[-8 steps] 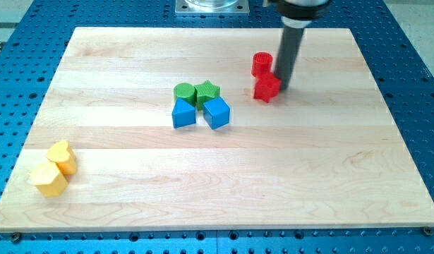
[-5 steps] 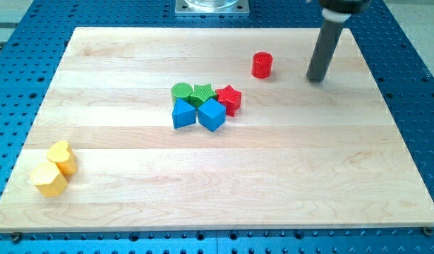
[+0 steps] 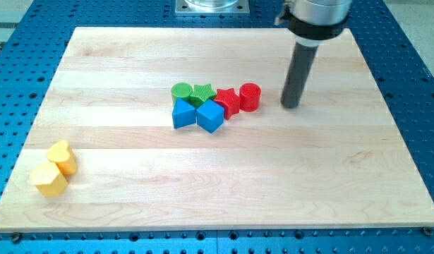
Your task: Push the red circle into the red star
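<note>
Lower left of the frame, on the pale wooden board (image 3: 132, 183): two yellow plastic blocks touching, a yellow heart-shaped block (image 3: 62, 155) above and a yellow hexagonal block (image 3: 48, 179) below and slightly left.

Centre of the frame, just above mid-height: a tight cluster of six blocks. Back row, left to right: green round block (image 3: 181, 92), green star-shaped block (image 3: 202, 93), red star (image 3: 227, 100), red circle (image 3: 250, 97). Front row: blue block of angular outline (image 3: 183, 113), exact shape unclear, and blue cube-like block (image 3: 210, 116) just right of it, touching the red star's lower left. The red circle sits against the red star's right side, in contact or very nearly so.

Right of the cluster: straight dark rod descending from a metal collar at the frame's top edge. My tip (image 3: 291, 106) rests on the board near the red circle's right side, apart from it, with bare wood between. The arm carries no hand or gripper, only this rod, holding nothing.

Surround: blue perforated metal table (image 3: 407, 56) bordering the board on all sides.
</note>
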Controlling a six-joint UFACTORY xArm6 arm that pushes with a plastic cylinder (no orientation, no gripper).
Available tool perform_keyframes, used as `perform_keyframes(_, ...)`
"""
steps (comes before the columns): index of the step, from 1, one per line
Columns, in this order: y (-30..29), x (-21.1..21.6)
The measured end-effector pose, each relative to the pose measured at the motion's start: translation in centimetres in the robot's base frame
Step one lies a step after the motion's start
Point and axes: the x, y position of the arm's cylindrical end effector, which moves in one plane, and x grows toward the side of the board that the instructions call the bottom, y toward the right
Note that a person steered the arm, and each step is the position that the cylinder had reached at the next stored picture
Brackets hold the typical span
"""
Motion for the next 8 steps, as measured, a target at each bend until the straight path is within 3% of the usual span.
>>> perform_keyframes(1,-1.6,-2.0)
perform_keyframes(3,-8.4,-0.7)
perform_keyframes(4,-7.0,-0.1)
perform_keyframes(5,-4.3,6.9)
perform_keyframes(7,-10.3,6.3)
perform_keyframes(8,-12.6,14.6)
